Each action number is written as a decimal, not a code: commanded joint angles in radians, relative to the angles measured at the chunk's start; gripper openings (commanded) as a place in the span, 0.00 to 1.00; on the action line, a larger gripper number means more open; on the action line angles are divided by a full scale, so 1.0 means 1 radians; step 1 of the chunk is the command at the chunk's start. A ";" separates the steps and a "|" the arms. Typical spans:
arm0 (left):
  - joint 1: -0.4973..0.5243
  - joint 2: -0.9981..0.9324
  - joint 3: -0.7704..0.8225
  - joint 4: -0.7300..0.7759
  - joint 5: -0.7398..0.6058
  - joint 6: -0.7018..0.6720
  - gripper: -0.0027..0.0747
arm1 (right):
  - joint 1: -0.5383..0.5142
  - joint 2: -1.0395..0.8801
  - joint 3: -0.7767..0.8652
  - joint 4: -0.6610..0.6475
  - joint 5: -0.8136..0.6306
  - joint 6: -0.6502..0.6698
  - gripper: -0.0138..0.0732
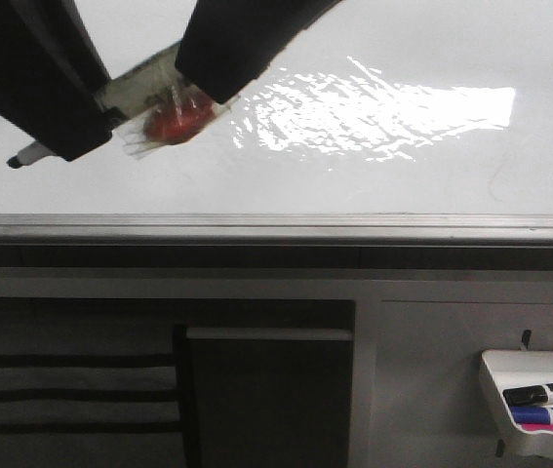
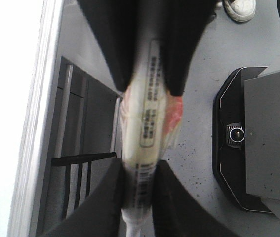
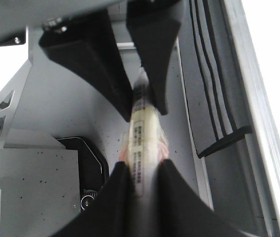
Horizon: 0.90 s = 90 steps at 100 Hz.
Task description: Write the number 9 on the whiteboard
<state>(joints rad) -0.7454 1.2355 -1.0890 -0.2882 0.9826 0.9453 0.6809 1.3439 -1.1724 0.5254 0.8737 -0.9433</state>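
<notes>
While the white tray [image 1: 495, 366] is hanging nearest, low at the right on the grey front panel below the desk, it is carrying a black-capped marker [image 1: 544, 393] and a blue and pink item beside it that I cannot identify. Left of the tray, a dark rectangular panel [image 1: 266, 400] is sitting in the middle, and a dark striped section [image 1: 61, 390] is filling the near left corner.

Farther on, a silver edge strip [image 1: 276, 226] is running the full width from left to right. Beyond it the whiteboard [image 1: 432, 185] is filling the whole far part of the scene, with a bright glare patch [image 1: 383, 117] shining right of centre.

Over the far left of the board, both arms are meeting on one white pen [image 1: 139, 90] wrapped in clear tape. The left hand [image 2: 139, 170] is gripping the pen tightly between its black fingers [image 2: 100, 202], and the right hand [image 3: 140, 170] is clamping the same barrel farther along it. A reddish lump [image 1: 174, 122] is showing under the tape between the two grips. The pen's dark tip [image 1: 15, 161] is sticking out leftward past the left hand, lying over the board's left side; whether it is touching the surface I cannot tell.
</notes>
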 commanded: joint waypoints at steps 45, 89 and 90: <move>0.252 -0.207 -0.014 -0.018 -0.074 -0.190 0.49 | -0.140 -0.177 -0.034 -0.263 0.000 0.377 0.11; 0.539 -0.419 0.233 -0.150 -0.244 -0.225 0.49 | -0.366 -0.291 0.212 -0.185 -0.312 0.652 0.11; 0.539 -0.419 0.233 -0.152 -0.246 -0.225 0.49 | -0.366 -0.291 0.214 -0.182 -0.316 0.652 0.11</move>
<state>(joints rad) -0.2135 0.8337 -0.8442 -0.3930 0.8297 0.7320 0.3212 1.0671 -0.9612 0.2885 0.6946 -0.2973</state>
